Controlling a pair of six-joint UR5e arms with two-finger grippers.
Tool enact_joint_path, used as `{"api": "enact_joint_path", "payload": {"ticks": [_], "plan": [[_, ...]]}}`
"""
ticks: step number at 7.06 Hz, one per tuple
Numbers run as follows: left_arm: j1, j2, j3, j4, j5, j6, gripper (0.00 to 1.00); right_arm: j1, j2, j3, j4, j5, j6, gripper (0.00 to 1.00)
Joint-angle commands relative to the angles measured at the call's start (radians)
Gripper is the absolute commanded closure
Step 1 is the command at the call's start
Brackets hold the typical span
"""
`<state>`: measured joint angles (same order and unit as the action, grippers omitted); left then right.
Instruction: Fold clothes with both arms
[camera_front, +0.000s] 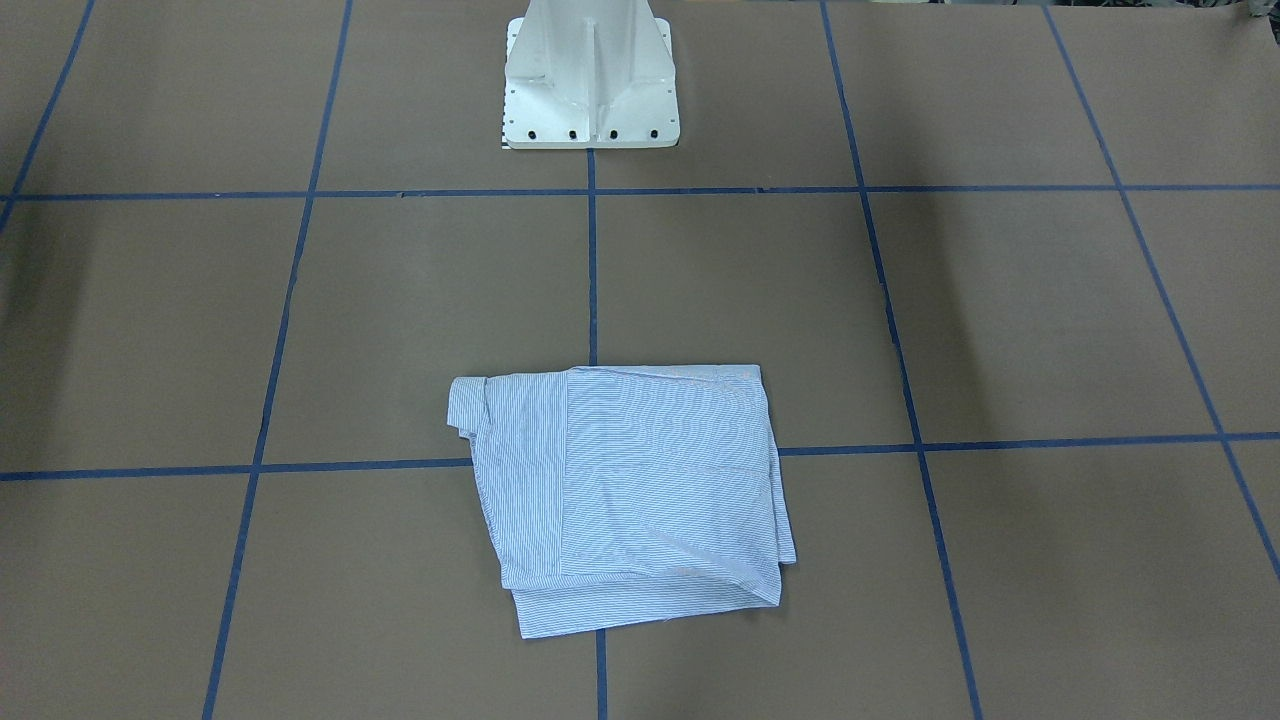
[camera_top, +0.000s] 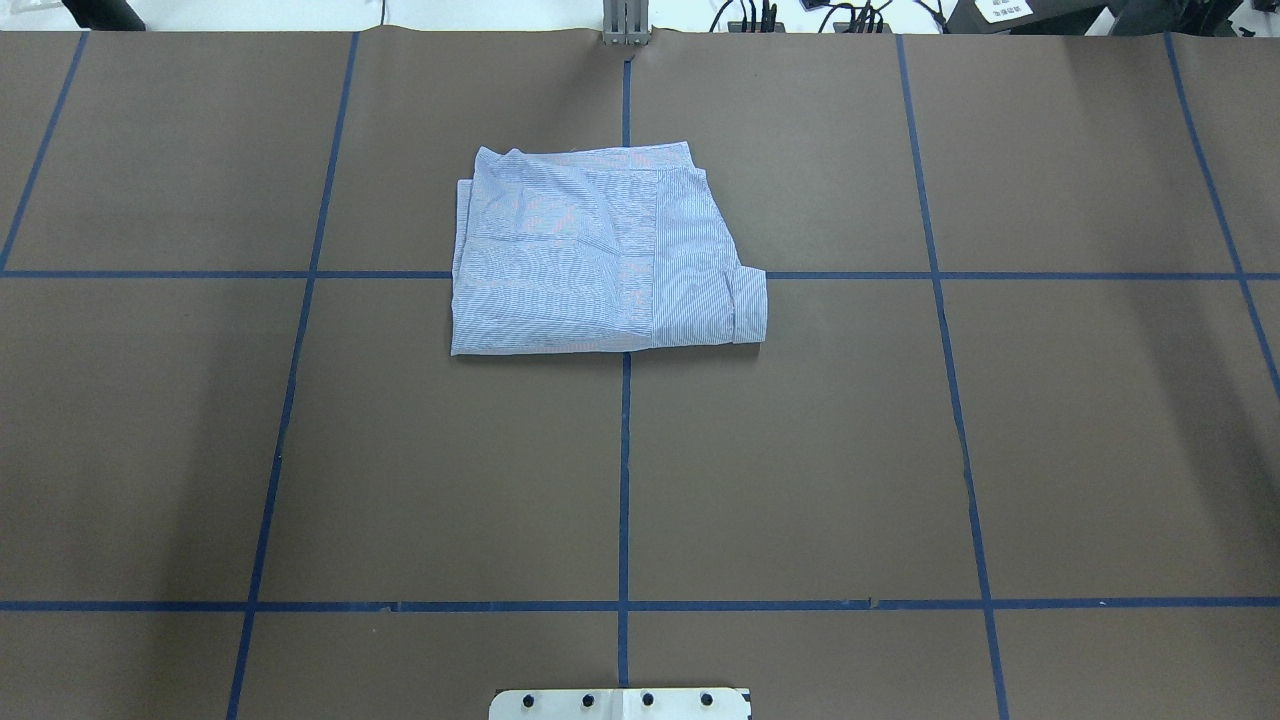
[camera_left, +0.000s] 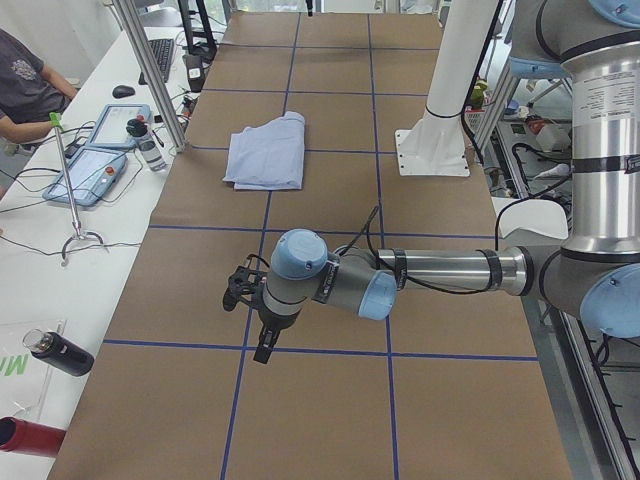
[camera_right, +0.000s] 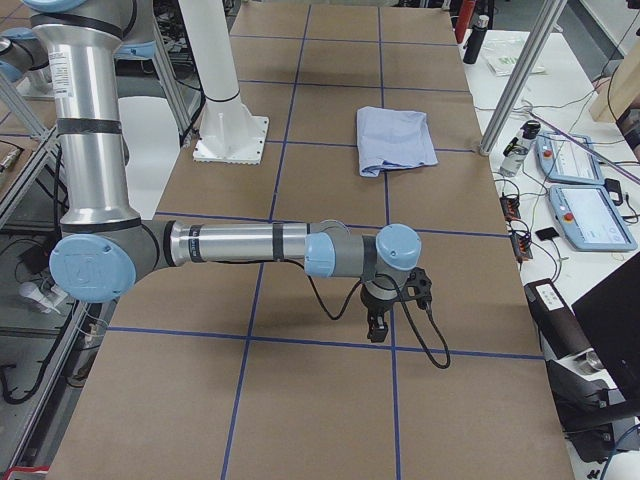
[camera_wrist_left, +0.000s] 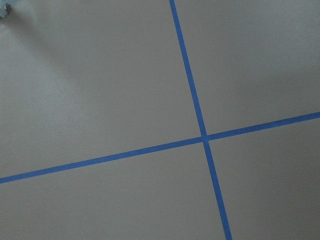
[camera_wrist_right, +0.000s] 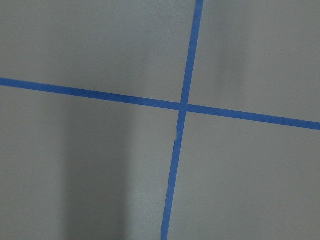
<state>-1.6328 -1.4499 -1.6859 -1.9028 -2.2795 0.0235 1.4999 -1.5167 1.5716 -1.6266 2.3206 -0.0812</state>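
Left black two-finger gripper (camera_left: 264, 348) hangs over brown table (camera_left: 330, 410), right black gripper (camera_right: 376, 330) too; open or closed, cannot tell. Light-blue striped cloth shirt (camera_top: 600, 255) lies folded, far from both. Folding looks done; next, arms rest.

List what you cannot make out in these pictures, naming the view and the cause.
Shirt: any buttons or pocket hidden by its own folds, every view.
Left arm and right arm: outside overhead and front-facing frames.
Wrist views: only table and tape, no fingers.
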Motion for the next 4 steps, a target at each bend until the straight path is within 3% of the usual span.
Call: {"api": "enact_joint_path", "payload": {"ticks": [1,4], "plan": [[-0.001,0.0,-0.005,-0.004,-0.003,-0.002,0.0,0.0,0.001,-0.001,0.001,-0.001,0.0,0.0],[0.001,-0.001,-0.011,-0.006,-0.014,-0.002,0.0,-0.001,0.001,-0.004,0.001,-0.004,0.001,0.0]]}}
